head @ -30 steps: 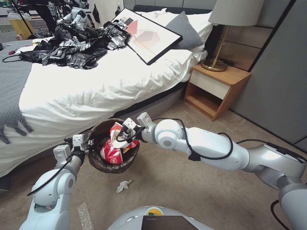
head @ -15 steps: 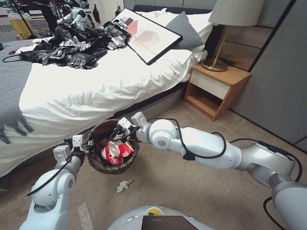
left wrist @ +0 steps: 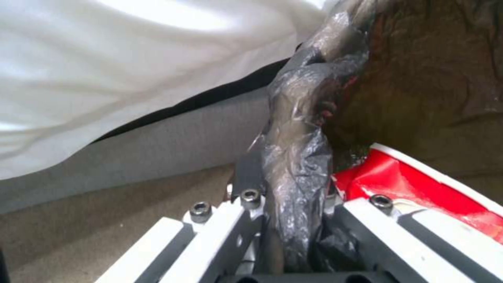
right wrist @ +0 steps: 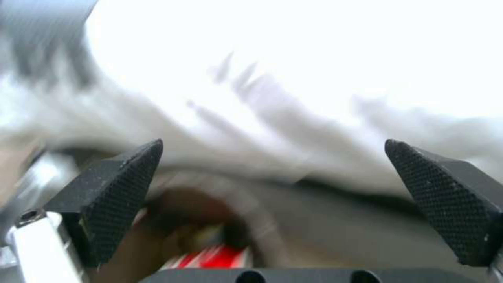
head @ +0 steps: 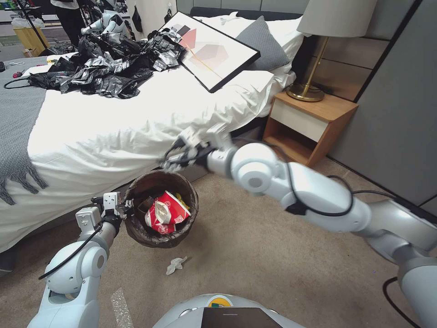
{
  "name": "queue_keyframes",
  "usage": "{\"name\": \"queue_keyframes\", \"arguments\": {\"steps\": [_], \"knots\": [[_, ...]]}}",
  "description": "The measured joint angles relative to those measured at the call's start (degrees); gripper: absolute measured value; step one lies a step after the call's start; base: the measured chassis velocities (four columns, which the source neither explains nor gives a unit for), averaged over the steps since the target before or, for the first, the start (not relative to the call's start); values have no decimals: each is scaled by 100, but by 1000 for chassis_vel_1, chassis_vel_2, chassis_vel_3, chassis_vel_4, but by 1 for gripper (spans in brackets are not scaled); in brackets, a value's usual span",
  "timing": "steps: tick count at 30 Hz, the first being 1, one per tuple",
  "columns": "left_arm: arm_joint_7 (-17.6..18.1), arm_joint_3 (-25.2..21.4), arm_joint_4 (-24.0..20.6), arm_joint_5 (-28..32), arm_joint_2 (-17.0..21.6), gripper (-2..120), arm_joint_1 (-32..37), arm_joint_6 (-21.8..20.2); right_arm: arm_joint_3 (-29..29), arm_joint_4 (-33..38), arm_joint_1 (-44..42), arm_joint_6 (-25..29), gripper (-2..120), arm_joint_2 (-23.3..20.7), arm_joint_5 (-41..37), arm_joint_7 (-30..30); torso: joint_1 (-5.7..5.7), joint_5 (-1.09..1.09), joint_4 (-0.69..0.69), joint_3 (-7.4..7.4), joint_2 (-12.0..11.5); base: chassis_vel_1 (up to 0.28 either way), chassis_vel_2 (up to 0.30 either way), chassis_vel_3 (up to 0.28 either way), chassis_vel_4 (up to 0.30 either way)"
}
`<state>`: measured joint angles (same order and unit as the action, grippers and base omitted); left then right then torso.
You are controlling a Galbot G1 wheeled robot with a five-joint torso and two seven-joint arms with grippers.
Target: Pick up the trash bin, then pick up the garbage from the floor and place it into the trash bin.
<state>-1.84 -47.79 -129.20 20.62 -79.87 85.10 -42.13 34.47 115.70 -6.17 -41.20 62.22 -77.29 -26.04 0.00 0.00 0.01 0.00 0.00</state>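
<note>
Now: left gripper [head: 122, 206] clamped on trash bin [head: 136, 228] rim, bin beside bed [head: 136, 118]. Right gripper [head: 175, 157] spread empty above. Tissue wad [head: 175, 265] on carpet below, nearer left arm, lying slantwise.

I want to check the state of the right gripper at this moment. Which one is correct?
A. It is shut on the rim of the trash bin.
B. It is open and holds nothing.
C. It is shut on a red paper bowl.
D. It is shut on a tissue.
B: the right gripper has its pads wide apart with nothing between them, above the trash bin, where the red-and-white paper bowl lies.
</note>
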Motion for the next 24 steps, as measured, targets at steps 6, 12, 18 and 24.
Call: {"name": "queue_keyframes", "arguments": {"steps": [6, 12, 18, 24], "knots": [[8, -1, -5, 19, 18, 0, -3, 0, -1091, 523, -52, 788, 100, -847, 484, -183, 0, 1, -1, 0, 1, 0, 0, 0, 0], [15, 1, -25, 29, 15, 0, 5, 0, -2303, 828, -941, 1077, 100, -1447, 1421, -204, 0, 1, 0, -1, 1, 0, 0, 0, 0], [122, 53, -111, 52, 21, 0, 25, 0, -4892, 797, -3911, 1869, 100, -1616, 3662, 149, 0, 3, -4, -1, 1, 0, 0, 0, 0], [163, 60, -179, 83, 74, 0, 85, 5, -6197, 374, -5797, 2779, 100, -780, 5520, 457, 0, 2, -2, -1, 1, 0, 0, 0, 0]]}}
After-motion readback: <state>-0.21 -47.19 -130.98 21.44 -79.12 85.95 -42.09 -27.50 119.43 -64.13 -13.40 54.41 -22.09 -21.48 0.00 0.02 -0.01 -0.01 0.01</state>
